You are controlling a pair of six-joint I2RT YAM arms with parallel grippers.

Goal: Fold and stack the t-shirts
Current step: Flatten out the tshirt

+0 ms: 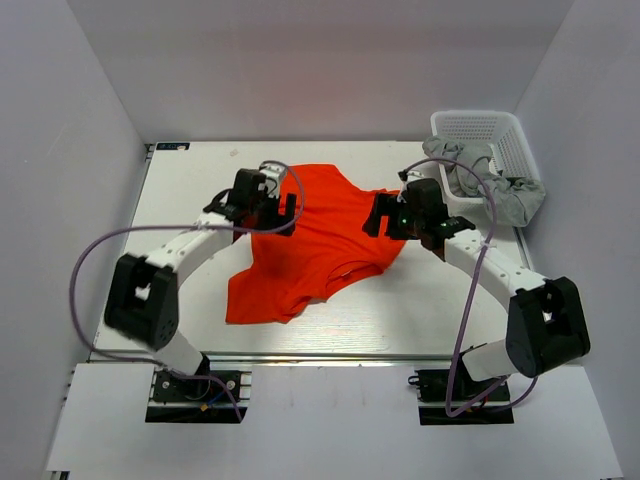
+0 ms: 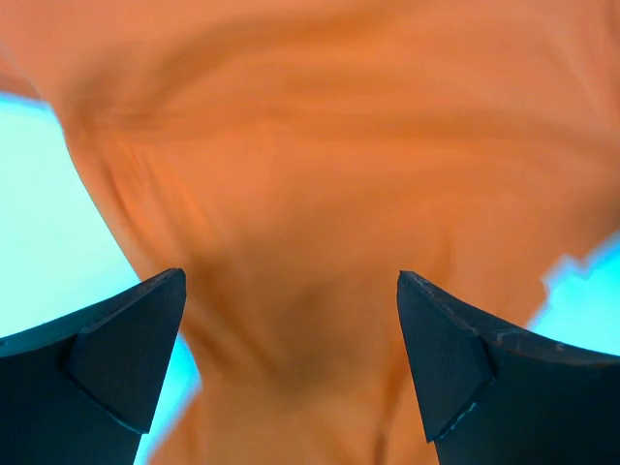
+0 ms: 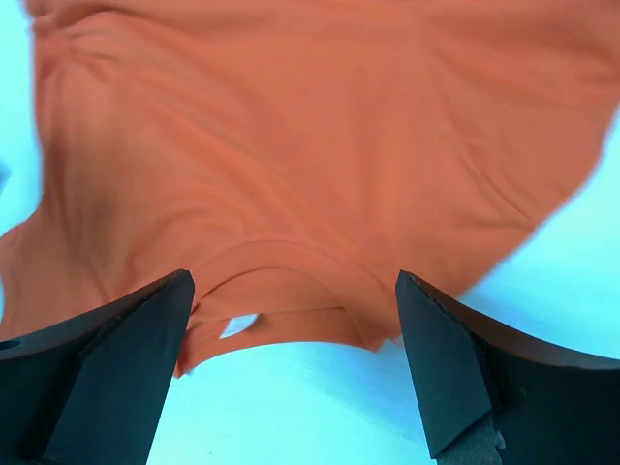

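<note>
Shirt of orange-red colour, the orange-red t-shirt [image 1: 310,250], lies spread but wrinkled on the middle of the table [image 1: 190,190], between both arms. The left gripper [image 1: 288,207] hangs released over its left edge. The right gripper [image 1: 376,216], also released and empty, faces the collar [image 3: 281,291] and is nearer to it.
</note>
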